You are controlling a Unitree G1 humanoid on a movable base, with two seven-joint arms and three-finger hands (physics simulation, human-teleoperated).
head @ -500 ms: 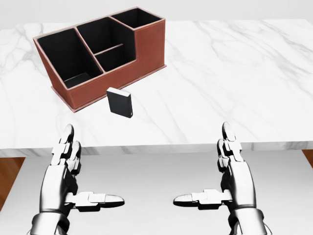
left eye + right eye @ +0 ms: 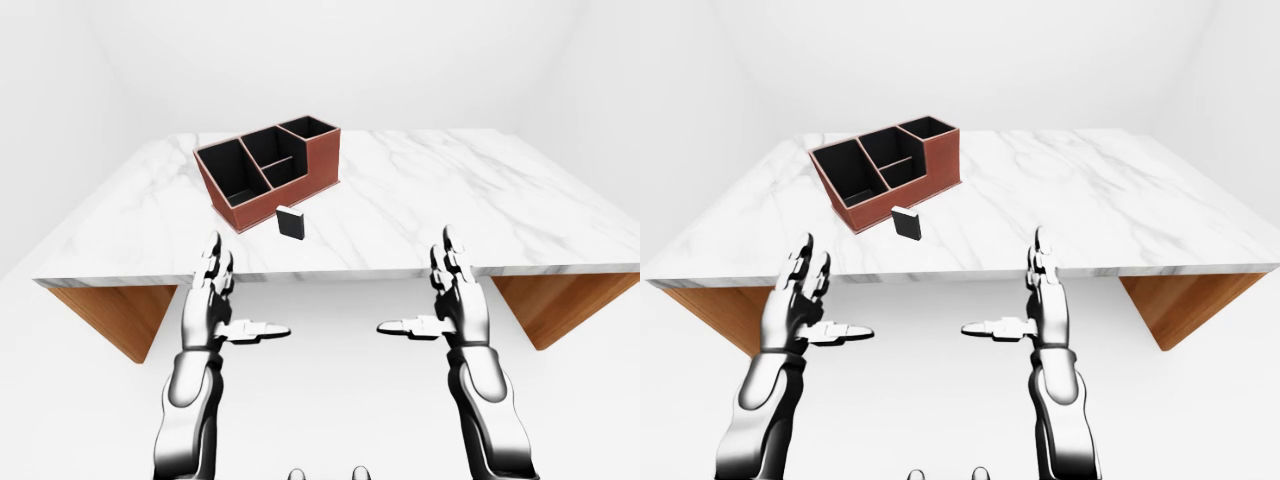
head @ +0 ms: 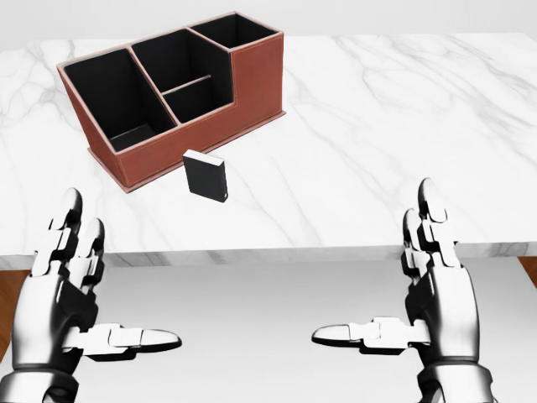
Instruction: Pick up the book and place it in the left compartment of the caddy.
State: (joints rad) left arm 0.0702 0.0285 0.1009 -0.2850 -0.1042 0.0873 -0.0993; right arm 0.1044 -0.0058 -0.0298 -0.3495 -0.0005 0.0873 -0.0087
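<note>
Chrome-bright, jointed, the left hand (image 3: 63, 290) and right hand (image 3: 432, 285) hover below the desk (image 3: 403, 126) edge, fingers spread wide, holding nothing. On the veined white marble, a small black slab-shaped book (image 3: 205, 175) stands upright just beside the reddish-brown, black-lined caddy (image 3: 172, 88).

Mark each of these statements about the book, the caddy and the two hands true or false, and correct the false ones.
1. The book stands on the marble table, outside the caddy. True.
2. The left hand grips the book. False: it is open, below the table edge in the head view.
3. The right hand is open and empty. True.
4. The caddy lies tipped over. False: it stands upright, compartments open upward.
</note>
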